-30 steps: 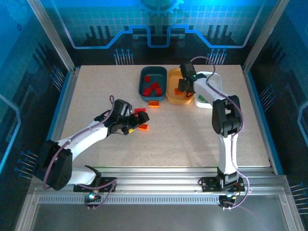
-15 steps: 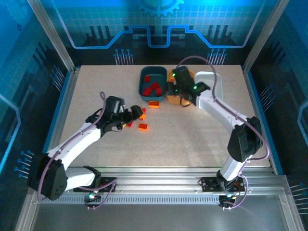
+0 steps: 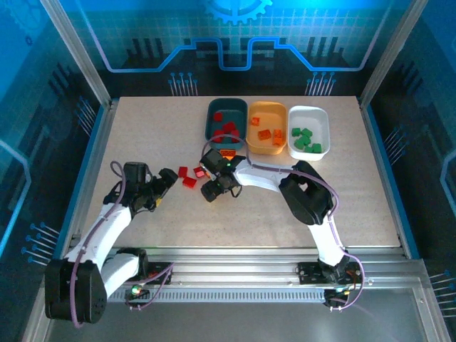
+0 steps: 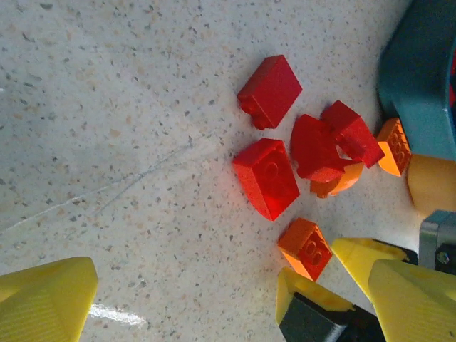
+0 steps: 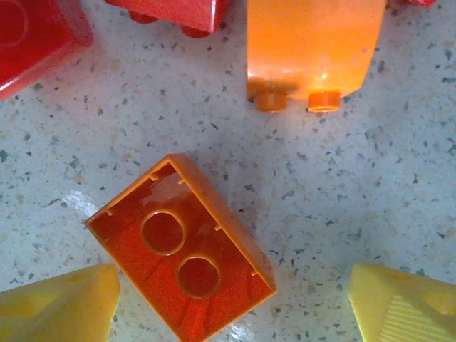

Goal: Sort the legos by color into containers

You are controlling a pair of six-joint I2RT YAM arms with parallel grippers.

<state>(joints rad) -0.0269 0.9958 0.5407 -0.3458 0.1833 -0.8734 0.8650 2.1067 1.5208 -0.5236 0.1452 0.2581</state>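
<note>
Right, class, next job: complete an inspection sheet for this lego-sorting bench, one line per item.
surface: speckled table with a faint scratch
job's things: red bricks in teal tray; orange bricks in orange tray; green bricks in white tray; loose red and orange bricks lie on the table
clutter: nothing seen
tools: left tool open, empty; right tool open, straddling an upturned orange brick
cables: purple cables run along both arms
surroundings: metal frame, blue-lit panels

white arms (image 3: 107, 228), black joints, yellow fingers (image 4: 43, 299)
</note>
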